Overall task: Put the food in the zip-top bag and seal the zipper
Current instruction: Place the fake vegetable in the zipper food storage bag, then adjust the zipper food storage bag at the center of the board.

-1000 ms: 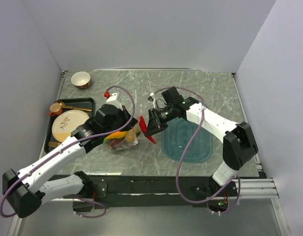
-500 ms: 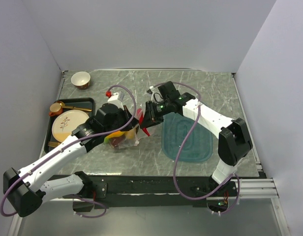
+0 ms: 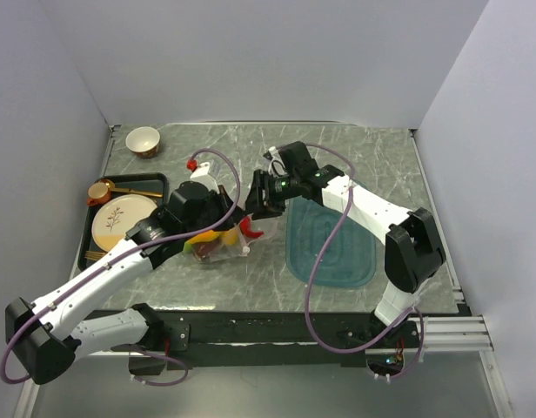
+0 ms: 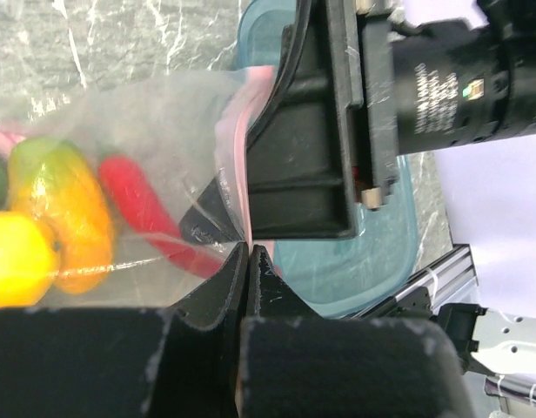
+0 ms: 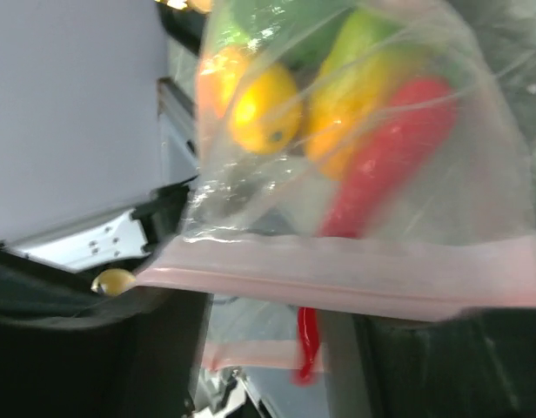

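Note:
The clear zip-top bag is held up left of centre. My left gripper is shut on the lower end of its pinkish-white zipper strip, the jaws pressed together. Inside the bag lie orange-yellow mangoes, a green piece and the red chili. The chili is mostly inside, and its thin tail hangs out past the zipper. My right gripper is at the bag's mouth, open, with its fingers wide on either side of the chili's tail.
A teal translucent tray lies right of the bag, under the right arm. A black tray at the left holds a patterned cream plate and a small orange cup. A white bowl stands at the back left.
My right gripper carried the red chili leftwards from beside the teal tray to the bag's mouth. The chili now lies inside the bag, and the right fingers stand apart around its tail.

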You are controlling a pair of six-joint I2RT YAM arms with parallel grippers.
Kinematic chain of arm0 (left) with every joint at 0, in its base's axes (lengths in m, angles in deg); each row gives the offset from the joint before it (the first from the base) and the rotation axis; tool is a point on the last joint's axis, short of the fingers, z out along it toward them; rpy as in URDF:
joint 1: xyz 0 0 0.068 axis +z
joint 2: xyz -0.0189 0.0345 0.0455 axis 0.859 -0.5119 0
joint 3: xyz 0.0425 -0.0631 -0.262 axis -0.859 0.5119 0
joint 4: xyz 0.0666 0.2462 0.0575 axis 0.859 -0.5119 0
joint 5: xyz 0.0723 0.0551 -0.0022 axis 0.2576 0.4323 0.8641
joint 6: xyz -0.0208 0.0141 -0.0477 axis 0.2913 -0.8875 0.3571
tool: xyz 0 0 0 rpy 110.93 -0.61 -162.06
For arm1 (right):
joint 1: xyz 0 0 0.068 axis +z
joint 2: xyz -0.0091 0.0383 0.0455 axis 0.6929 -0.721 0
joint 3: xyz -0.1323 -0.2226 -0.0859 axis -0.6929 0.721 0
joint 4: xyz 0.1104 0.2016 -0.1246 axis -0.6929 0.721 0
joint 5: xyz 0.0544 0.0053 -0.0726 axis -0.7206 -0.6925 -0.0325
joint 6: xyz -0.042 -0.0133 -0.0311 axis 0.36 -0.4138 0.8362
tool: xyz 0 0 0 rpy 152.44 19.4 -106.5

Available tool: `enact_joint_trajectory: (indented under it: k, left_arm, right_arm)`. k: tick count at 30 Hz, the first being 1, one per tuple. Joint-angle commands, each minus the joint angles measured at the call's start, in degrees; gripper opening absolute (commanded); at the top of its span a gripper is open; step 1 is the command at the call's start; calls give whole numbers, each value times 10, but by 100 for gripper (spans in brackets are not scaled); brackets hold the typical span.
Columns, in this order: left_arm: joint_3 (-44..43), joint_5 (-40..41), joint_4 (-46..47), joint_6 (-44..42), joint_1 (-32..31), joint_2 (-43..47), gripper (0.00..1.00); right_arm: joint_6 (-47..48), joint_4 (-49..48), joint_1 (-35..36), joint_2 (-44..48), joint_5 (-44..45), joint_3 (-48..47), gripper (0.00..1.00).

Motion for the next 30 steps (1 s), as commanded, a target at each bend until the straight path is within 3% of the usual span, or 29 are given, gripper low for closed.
enact_joint_trajectory:
  k: [1,8,12,16,23,26,27,28,29,30]
  left_arm:
    - [-36,5,27,6,0,16,1]
    - [-52,98,3,32,0,38,1]
    - [-51,202,-23,74,0,70,1]
    - [-54,218,-25,66,4,90,1]
    - [-53,199,-33,76,3,78,1]
    - [-39,198,-24,79,4,85,1]
    - [-38,199,-25,79,3,84,1]
    - [-37,202,-26,78,3,83,1]
    - [-39,207,-32,78,3,81,1]
    - [-41,210,-34,76,3,80,1]
  right_arm:
    - [43,19,8,18,56,-26,71]
    - [70,39,7,160,204,14,77]
    - [63,52,2,219,296,57,78]
    - [49,15,1,239,297,97,78]
    - [13,-45,1,173,216,107,71]
    - [17,-46,2,146,204,94,51]
    - [18,-38,2,141,210,79,24]
    - [18,-30,2,137,220,75,11]
    - [23,-29,2,138,223,68,2]
    - [25,-29,2,141,226,65,0]
